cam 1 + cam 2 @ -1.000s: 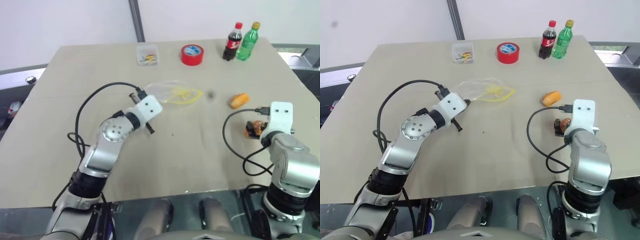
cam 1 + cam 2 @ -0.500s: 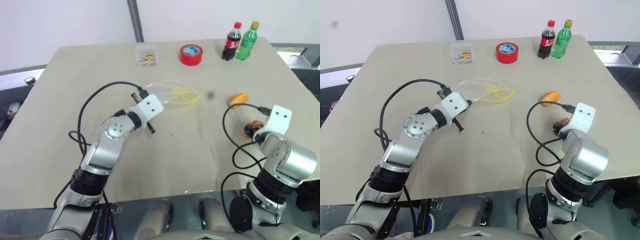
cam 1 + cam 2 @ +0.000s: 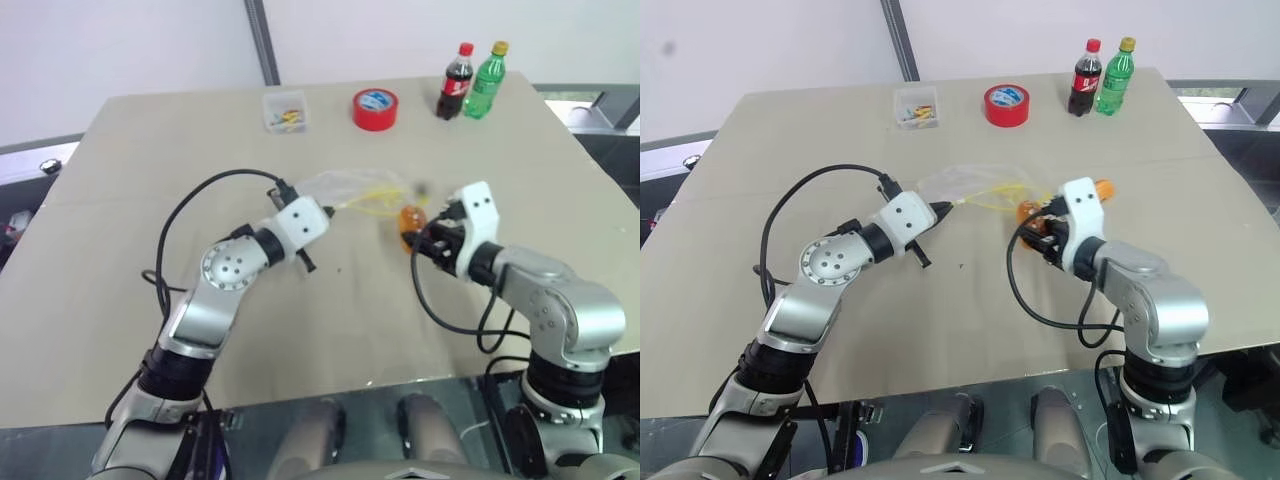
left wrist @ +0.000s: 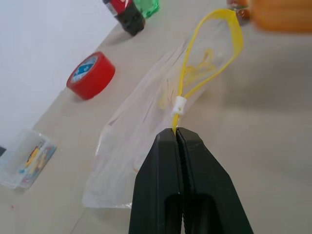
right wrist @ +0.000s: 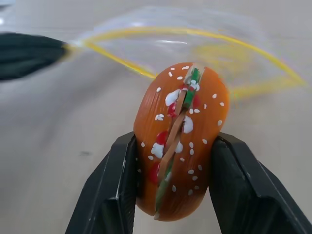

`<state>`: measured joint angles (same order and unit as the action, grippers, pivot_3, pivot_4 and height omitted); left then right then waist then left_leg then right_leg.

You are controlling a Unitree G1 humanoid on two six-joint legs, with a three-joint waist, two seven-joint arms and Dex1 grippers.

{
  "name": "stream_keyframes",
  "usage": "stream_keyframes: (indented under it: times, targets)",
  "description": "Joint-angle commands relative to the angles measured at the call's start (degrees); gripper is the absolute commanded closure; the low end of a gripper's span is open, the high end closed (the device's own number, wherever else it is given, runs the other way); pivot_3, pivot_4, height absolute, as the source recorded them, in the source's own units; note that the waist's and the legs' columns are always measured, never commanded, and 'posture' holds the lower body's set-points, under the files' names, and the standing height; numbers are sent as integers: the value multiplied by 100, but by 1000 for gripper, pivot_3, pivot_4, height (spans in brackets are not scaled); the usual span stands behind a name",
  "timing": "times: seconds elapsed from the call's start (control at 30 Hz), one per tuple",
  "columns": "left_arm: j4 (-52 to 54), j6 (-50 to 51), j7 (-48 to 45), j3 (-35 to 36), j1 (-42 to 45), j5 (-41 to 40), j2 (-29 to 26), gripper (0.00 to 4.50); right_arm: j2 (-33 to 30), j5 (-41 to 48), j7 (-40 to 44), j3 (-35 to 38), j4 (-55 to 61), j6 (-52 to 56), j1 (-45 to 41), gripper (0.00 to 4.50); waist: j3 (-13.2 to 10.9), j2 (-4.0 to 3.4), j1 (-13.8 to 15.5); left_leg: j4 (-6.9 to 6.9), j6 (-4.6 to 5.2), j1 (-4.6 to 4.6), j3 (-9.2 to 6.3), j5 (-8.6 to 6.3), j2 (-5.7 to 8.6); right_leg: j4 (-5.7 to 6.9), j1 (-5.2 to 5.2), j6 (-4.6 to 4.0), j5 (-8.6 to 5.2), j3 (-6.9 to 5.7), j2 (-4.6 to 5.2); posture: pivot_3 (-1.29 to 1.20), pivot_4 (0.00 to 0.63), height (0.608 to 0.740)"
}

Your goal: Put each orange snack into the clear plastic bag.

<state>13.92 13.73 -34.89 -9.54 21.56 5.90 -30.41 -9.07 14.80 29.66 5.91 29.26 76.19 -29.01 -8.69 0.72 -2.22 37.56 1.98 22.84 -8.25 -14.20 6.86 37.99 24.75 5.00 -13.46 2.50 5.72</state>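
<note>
Left eye view: you have two orange snacks, one clamped in your right gripper [image 3: 420,240] by the bag [image 3: 350,188]; your left gripper [image 4: 176,139] pinches its yellow strip.

Bright, even, soft-shadowed lighting; wrist-view backgrounds blurred, head views sharp.

Beige table [image 3: 330,330]: far edge carries clear box [image 3: 283,110], red tape roll [image 3: 374,108], cola bottle [image 3: 453,70], green bottle [image 3: 482,68]; lighter orange snack [image 3: 1102,186] right of centre.
</note>
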Motion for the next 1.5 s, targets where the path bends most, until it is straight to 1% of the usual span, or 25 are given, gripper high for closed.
stream_keyframes:
  times: [0.03,0.2,0.33,0.5,0.57,0.63,0.7,0.77,0.8,0.83,0.9,0.97,1.0,1.1,1.17,1.2,1.27,1.3,1.33,1.43,1.5]
  targets:
    - [422,-502,-185,137,-182,-188,-146,4500,58,239,28,-70,-681,-411,-416,2412,0,0,-1,0,0,1,1,0,1,-1,0,0,0,1,1,0,150,713]
    - [544,-1280,-596,113,-617,-283,-532,4500,50,665,181,90,-1672,-501,-804,2412,-1,-1,20,-6,0,3,0,0,2,-7,1,-1,0,0,5,0,150,713]
    - [510,-1684,-720,68,-865,-265,-658,4500,249,838,24,353,-2533,-685,-1033,2412,-1,-2,11,-7,1,2,1,0,2,-6,1,-1,0,1,4,0,150,713]
    - [551,-1742,-795,101,-1083,-321,-666,4500,1107,1300,-446,1083,-3288,-918,-1315,2412,-2,-4,-23,-12,0,2,1,0,0,-3,5,-2,0,4,2,0,150,713]
    - [538,-1767,-780,122,-1131,-306,-675,4500,1320,1225,-565,992,-3489,-1305,-1273,2412,-4,-6,-20,-13,0,2,1,0,-1,-3,6,-2,0,4,1,0,150,713]
    - [510,-1705,-706,175,-1146,-297,-650,4500,1444,1117,-473,757,-3651,-1867,-1145,2412,-4,-7,-19,-12,0,2,1,0,0,-3,6,-2,0,4,0,0,150,713]
    - [481,-1645,-622,223,-1149,-271,-624,4500,1353,871,-348,389,-3757,-2426,-1019,2412,-4,-7,-8,-12,0,2,2,0,1,-4,5,-2,0,4,-1,0,150,713]
    - [464,-1530,-513,282,-1139,-263,-581,4500,1264,773,-333,184,-3737,-2735,-937,1879,-4,-8,-10,-12,1,2,1,0,2,-5,5,-1,0,2,0,0,150,713]
    - [451,-1398,-423,331,-1130,-266,-536,4500,1188,690,-382,72,-3625,-2828,-882,1696,-4,-8,-11,-12,0,2,1,0,3,-4,5,-1,0,2,0,0,150,713]
    - [432,-1241,-316,367,-1109,-239,-486,4500,1065,653,-374,-42,-3367,-2841,-773,1242,-4,-8,-4,-12,0,2,1,0,2,-4,5,-1,0,2,-1,0,150,713]
    - [430,-1047,-204,398,-1087,-199,-425,4500,898,670,-368,-176,-3021,-2820,-620,1242,-4,-8,-9,-11,1,3,0,0,3,-4,5,-1,0,1,-1,0,150,713]
    - [437,-667,-9,441,-1015,-205,-268,4500,564,745,-128,-347,-2493,-2807,-378,1242,-5,-8,-7,-11,0,3,0,0,3,-3,6,-1,0,2,-1,0,150,713]
    - [416,-509,81,424,-941,-160,-196,4500,390,944,11,-311,-2112,-2645,-222,1242,-4,-7,-7,-11,0,2,0,0,3,-4,6,-1,0,1,-1,0,150,713]
    - [430,-202,214,373,-813,-68,-62,4500,-168,1173,347,-408,-1268,-2580,166,1242,-4,-7,13,-10,1,4,-3,0,2,-6,3,-1,0,-2,-1,0,150,713]
    - [457,-86,268,348,-750,-13,-40,4500,-390,1281,335,-235,-890,-2714,258,1242,-4,-7,-14,-10,1,1,1,0,2,-5,3,0,0,2,-2,0,150,713]
    - [462,-34,280,344,-711,6,-36,4500,-424,1281,180,-90,-825,-2744,236,1242,-4,-7,-20,-10,1,1,1,0,1,-3,3,0,0,3,-2,0,150,713]
    - [478,32,289,354,-676,21,-34,4500,-439,1241,-86,54,-799,-2770,192,446,-4,-7,-11,-10,1,-2,1,0,-2,1,4,0,0,3,-4,0,150,713]
    - [494,52,292,366,-679,21,-37,4500,-431,1229,-176,76,-788,-2760,183,242,-4,-7,-8,-10,0,-4,-1,0,-4,1,2,0,0,1,-7,0,150,713]
    - [500,112,308,374,-631,25,-34,4500,-388,894,-702,182,-942,-2836,60,91,-4,-7,-2,-10,-1,-4,-1,0,-4,1,2,-1,0,1,-7,0,150,713]
    - [513,254,348,347,-512,51,-14,4500,-332,-79,-2083,300,-1693,-3102,-244,91,-4,-7,9,-9,-1,-3,2,1,-2,2,2,-1,1,4,-4,0,150,713]
    - [527,307,364,309,-486,75,-6,4500,-236,-506,-2757,299,-2314,-3287,-427,91,-2,-5,33,-5,-3,-3,2,2,2,3,3,-3,2,3,-2,0,150,713]
